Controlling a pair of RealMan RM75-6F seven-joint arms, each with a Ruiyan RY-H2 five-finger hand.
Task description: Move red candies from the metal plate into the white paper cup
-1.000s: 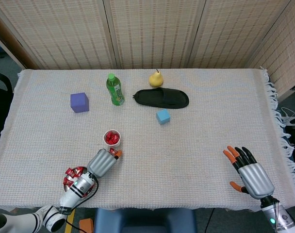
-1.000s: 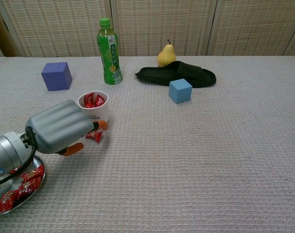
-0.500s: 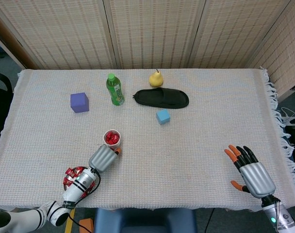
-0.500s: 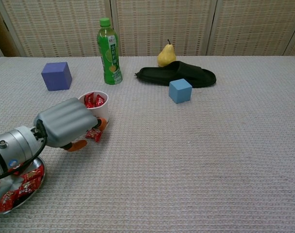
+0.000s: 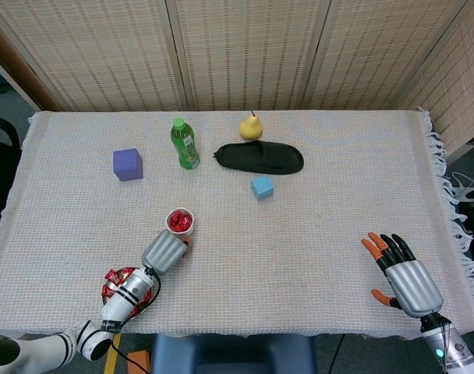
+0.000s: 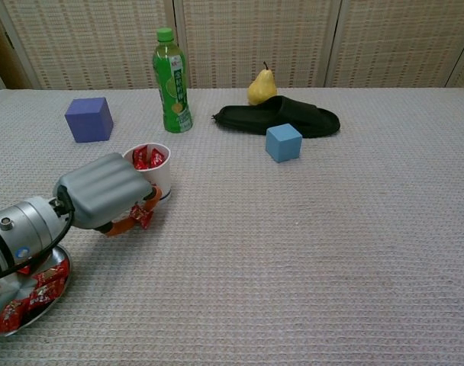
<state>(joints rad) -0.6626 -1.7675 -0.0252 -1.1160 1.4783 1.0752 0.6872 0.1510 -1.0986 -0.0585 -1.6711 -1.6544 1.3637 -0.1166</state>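
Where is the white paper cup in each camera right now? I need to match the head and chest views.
Head view: the white paper cup sits left of centre, just beyond the left hand.
Chest view: the white paper cup is at mid-left, partly behind the left hand.
Shared landmark: the green bottle stands beyond the cup in both.

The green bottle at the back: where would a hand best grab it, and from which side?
Probably around the middle of the green bottle, at the label. It stands upright and its body is round and straight there. Coming from the front looks easiest; the purple cube and the slipper stand apart from it on either side.
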